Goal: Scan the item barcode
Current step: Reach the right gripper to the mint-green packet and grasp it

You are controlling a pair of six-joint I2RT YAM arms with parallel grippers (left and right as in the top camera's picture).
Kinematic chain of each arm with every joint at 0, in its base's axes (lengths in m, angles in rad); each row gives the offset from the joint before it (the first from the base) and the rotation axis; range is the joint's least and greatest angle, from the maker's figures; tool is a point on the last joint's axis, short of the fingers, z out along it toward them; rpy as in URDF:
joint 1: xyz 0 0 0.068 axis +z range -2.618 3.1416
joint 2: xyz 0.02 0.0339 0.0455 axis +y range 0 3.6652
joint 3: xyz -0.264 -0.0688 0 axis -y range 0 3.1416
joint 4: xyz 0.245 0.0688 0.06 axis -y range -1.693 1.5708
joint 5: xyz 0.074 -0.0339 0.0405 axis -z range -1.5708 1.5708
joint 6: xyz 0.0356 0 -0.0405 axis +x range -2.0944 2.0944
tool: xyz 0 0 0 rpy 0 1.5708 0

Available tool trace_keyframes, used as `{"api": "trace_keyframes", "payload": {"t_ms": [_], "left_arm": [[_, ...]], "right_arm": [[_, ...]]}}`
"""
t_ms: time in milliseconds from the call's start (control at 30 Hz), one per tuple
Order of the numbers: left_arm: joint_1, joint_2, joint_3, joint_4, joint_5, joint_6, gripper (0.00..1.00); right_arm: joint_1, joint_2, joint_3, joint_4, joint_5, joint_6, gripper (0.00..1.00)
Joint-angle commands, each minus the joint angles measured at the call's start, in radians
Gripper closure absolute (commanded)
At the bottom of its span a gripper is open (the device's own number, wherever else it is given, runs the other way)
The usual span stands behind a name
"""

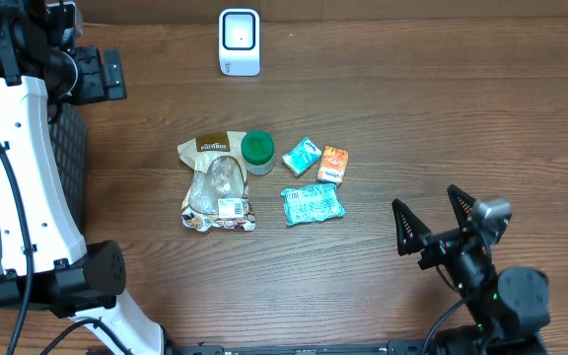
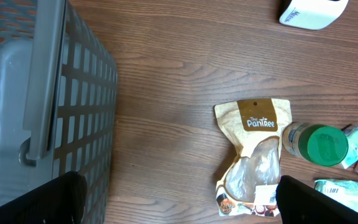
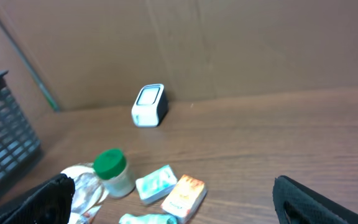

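At the middle of the worktop [image 1: 442, 108] stands the green-lidded jar [image 1: 257, 148], upright, and everything else reads off it. Touching the jar on its left lies the tan snack pouch [image 1: 215, 182], flat, brand panel towards the far edge and a small white label on its near end. Just right of the jar sits a small teal packet [image 1: 302, 156], with an orange box [image 1: 332, 165] right beside that. Nearer the robot than the jar, a larger teal packet [image 1: 314, 204] lies flat. Far beyond the jar, well apart from the cluster, the white barcode scanner [image 1: 239, 41] sits by the far edge, alone. Well off to the jar's left is the grey basket [image 2: 42, 106]. The left pincer [image 2: 179, 180] hangs high over the gap between basket and pouch, jaws spread wide, gripping nothing. The right pincer [image 1: 425, 202] hovers well to the jar's right and nearer the robot, jaws likewise spread wide and bare. No item is held or touched by either arm.
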State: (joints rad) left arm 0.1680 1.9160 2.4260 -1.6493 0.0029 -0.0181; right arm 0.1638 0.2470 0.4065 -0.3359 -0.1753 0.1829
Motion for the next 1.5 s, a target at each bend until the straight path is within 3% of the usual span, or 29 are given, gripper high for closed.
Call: {"api": "trace_keyframes", "payload": {"t_ms": [0, 500, 967, 1233, 1467], "left_arm": [[0.002, 0.001, -0.002, 0.004, -0.007, 0.021, 0.0], [0.002, 0.001, -0.003, 0.004, -0.007, 0.021, 0.0], [0.002, 0.001, -0.003, 0.004, -0.007, 0.021, 0.0], [0.002, 0.001, -0.003, 0.004, -0.007, 0.021, 0.01], [0.002, 0.001, -0.003, 0.004, -0.007, 0.021, 0.01]], "right_arm": [[-0.003, 0.118, 0.14, -0.05, -0.061, 0.001, 0.0], [-0.002, 0.692, 0.613, -0.508, -0.144, -0.002, 0.0], [-0.002, 0.968, 0.627, -0.496, -0.381, 0.002, 0.0], [-0.001, 1.029, 0.627, -0.451, -0.392, 0.093, 0.3], [0.029, 1.07, 0.627, -0.415, -0.39, 0.217, 0.38]]}}
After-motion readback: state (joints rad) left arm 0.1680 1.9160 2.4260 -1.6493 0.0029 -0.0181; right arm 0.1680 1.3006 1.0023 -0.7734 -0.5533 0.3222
